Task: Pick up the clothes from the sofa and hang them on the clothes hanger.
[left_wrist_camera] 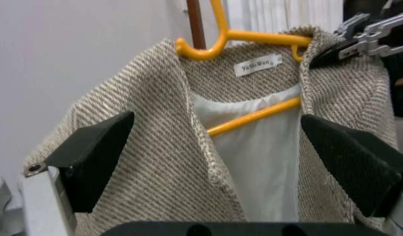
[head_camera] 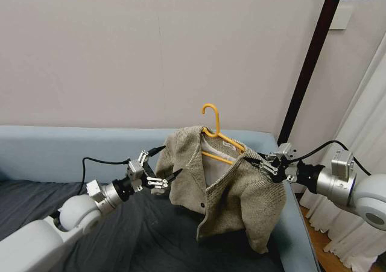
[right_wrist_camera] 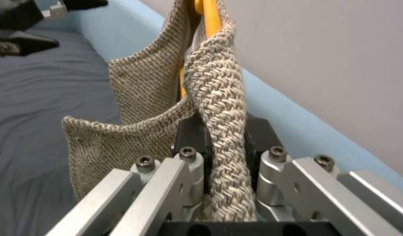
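Beige knitted cardigan (head_camera: 232, 193) sits on an orange plastic hanger (head_camera: 216, 121), held up over a light-blue sofa (head_camera: 60, 145) with a dark grey seat cushion (head_camera: 151, 236). Hook free, bare wall behind it.

Right gripper (head_camera: 267, 165) is clamped tight on the cardigan's shoulder edge.

Left gripper (head_camera: 166, 166) is spread wide, holding nothing, at the opposite shoulder edge; contact unclear.

Dark wooden post (head_camera: 307, 61) rises behind the right gripper, apart from the hook. White curtain (head_camera: 362, 115) beyond.
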You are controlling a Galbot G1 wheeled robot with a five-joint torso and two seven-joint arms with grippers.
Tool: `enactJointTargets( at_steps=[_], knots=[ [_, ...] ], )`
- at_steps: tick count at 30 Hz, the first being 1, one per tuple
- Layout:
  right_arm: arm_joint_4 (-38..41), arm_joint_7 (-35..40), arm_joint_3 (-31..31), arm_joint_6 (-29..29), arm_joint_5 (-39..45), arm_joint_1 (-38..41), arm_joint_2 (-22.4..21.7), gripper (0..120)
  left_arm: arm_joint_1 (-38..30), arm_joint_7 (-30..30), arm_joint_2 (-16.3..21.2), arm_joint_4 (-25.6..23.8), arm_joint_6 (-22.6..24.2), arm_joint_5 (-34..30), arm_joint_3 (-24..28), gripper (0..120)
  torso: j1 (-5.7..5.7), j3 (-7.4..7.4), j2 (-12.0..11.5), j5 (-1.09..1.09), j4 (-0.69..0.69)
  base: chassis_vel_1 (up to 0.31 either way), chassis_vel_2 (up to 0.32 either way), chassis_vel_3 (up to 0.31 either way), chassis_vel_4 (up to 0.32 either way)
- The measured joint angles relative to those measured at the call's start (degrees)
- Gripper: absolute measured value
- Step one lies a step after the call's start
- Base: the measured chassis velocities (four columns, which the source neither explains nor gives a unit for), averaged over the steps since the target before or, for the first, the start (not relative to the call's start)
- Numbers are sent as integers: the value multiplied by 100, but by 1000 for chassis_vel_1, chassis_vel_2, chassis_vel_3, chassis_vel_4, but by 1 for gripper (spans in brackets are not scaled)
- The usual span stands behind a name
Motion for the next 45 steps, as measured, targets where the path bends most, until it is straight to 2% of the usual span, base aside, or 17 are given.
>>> enactJointTargets(
  at_steps=[10,14,19,20,21,24,26,29,31,36,45],
  knots=[
    [187,91,43,-62,159,9,-39,10,-242,-530,-215,165,280,80,600,93,0,0,0,0,1,0,0,0,0],
    [264,143,45,-92,191,12,-40,10,-377,-653,-352,329,315,150,766,84,0,1,0,-1,1,0,0,0,0],
    [331,206,42,-132,195,4,-43,10,-474,-736,-511,403,340,210,873,65,0,1,0,-1,1,0,0,0,0],
    [321,215,39,-136,194,2,-43,10,-475,-736,-512,394,340,226,889,59,0,1,0,-1,1,0,0,0,0],
    [321,215,39,-136,194,2,-43,10,-475,-736,-512,394,340,226,889,59,0,1,0,-1,1,0,0,0,0],
    [247,268,32,-151,197,5,-37,10,-461,-716,-481,338,319,278,899,45,0,1,0,0,1,0,0,0,0],
    [222,283,31,-154,198,10,-30,10,-454,-704,-466,319,311,292,899,41,0,1,0,-1,1,0,0,0,0],
    [199,332,19,-167,229,14,-2,10,-448,-681,-442,301,302,327,898,27,0,1,0,0,1,0,0,0,0],
    [200,335,18,-167,231,14,-1,10,-449,-677,-441,303,300,332,898,25,0,1,0,0,1,0,0,0,0],
    [235,347,15,-185,248,13,1,10,-484,-673,-437,333,280,359,887,2,0,1,0,-1,1,0,0,0,0],
    [214,374,0,-205,241,13,14,10,-571,-637,-427,131,230,373,969,0,0,1,0,-1,1,0,0,0,0]
  ],
)
